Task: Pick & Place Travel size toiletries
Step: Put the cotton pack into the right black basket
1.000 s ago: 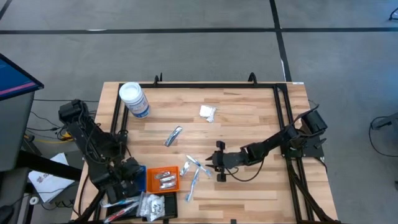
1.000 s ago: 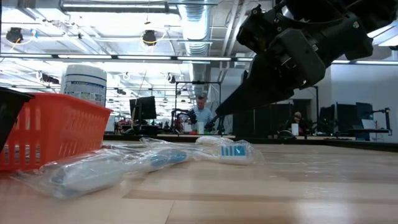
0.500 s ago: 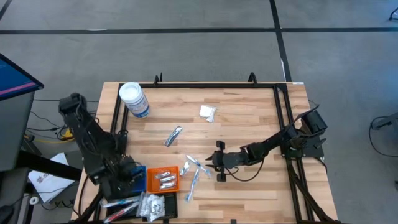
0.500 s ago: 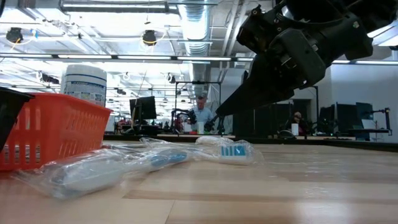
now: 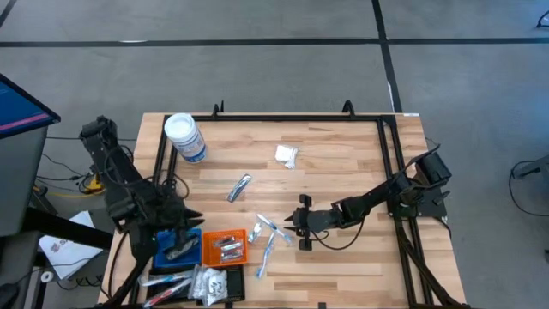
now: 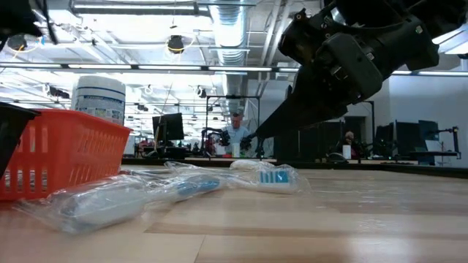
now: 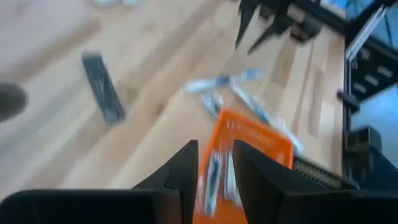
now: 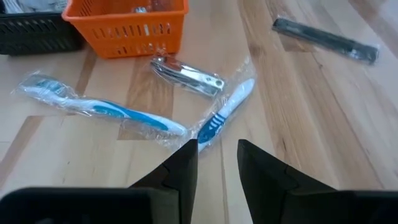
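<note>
Two wrapped blue-and-white toothbrushes and a silvery nail clipper lie flat on the wood beside the orange tray, which holds silvery items. My right gripper hovers open just short of them, with nothing between its fingers. My left gripper is open and empty above the blue tray, where a grey item lies. A dark wrapped stick and a white packet lie farther back.
A white-lidded jar stands at the far left. A black tray with white packets sits at the near edge, beside the blue tray. A black rail frame borders the table. Bare wood lies right of the toothbrushes.
My left gripper has risen off the blue tray, drawn back toward the table's far-left side and tipped up from its downward point. The grey item it covered now shows lying in that tray. My right gripper has kept still.
</note>
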